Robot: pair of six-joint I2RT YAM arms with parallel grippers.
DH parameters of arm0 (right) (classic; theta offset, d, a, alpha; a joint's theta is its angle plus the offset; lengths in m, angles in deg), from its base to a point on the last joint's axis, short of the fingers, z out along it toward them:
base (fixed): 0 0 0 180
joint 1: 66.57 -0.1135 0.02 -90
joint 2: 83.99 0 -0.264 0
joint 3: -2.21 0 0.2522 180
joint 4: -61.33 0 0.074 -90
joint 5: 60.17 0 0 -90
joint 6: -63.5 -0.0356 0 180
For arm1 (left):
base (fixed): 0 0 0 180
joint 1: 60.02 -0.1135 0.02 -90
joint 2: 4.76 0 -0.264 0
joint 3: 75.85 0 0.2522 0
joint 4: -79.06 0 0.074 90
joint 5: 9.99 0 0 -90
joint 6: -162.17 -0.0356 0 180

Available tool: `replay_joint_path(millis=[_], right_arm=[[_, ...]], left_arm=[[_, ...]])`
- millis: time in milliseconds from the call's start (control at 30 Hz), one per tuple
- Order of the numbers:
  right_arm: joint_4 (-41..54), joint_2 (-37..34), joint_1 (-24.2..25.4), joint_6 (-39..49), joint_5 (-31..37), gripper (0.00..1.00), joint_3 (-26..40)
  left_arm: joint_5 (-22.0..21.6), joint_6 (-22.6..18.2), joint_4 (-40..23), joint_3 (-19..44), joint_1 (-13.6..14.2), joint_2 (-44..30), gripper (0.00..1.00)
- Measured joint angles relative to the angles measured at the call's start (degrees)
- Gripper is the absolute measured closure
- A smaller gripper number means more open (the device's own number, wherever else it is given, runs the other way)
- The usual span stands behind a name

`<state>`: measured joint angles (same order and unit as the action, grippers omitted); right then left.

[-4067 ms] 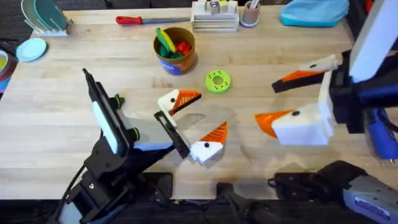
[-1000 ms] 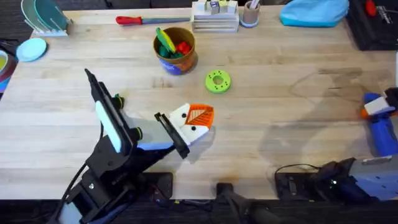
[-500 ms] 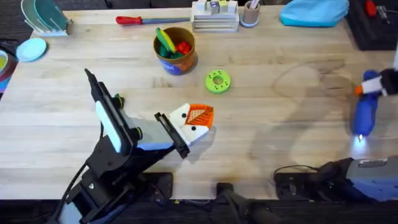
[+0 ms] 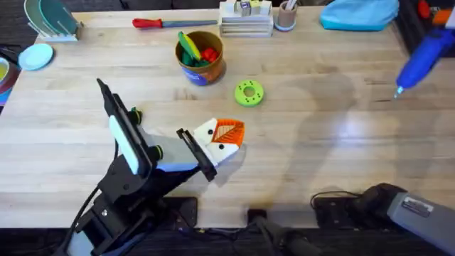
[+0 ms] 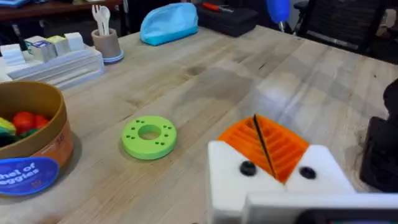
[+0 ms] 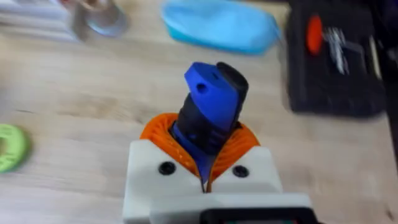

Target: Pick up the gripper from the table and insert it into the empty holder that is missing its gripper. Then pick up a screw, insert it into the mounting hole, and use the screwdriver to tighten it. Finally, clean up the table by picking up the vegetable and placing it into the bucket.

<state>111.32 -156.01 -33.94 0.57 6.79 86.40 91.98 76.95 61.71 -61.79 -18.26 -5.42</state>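
bucket [image 4: 200,58]: green, yellow, red toys inside
right gripper [image 6: 205,177]: fingers clamped on screwdriver [image 4: 421,59], near table [image 4: 320,142] right edge
left gripper [image 5: 267,163]: fingers pressed together, empty
table middle: open

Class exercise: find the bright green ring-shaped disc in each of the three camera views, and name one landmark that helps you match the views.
Overhead: the green ring disc lies on the table near the top centre, right of the bucket.
Left wrist: the disc is left of centre, beside the bucket.
Right wrist: an edge of it shows at the left border.
Shared landmark: the light-blue pouch.
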Motion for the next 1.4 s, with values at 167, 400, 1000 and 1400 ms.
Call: replay_joint_path(millis=[167,400,1000,1400], right_arm=[[-3.2,7.2,-5.1,-3.0,-8.6,0.981,0.0],[-10.6,16.1,-11.0,-7.2,-19.4,0.981,-0.7],[-62.5,19.9,-44.3,-33.3,-24.6,0.981,-24.7],[-73.3,11.4,-64.7,-35.7,-23.3,0.981,-25.0]], left_arm=[[-0.2,0.0,0.0,0.0,0.0,0.0,0.996],[-0.2,0.0,0.0,0.0,0.0,0.0,0.996],[-0.2,0.0,0.0,0.0,0.0,0.0,0.996],[-0.2,0.0,0.0,0.0,0.0,0.0,0.996]])
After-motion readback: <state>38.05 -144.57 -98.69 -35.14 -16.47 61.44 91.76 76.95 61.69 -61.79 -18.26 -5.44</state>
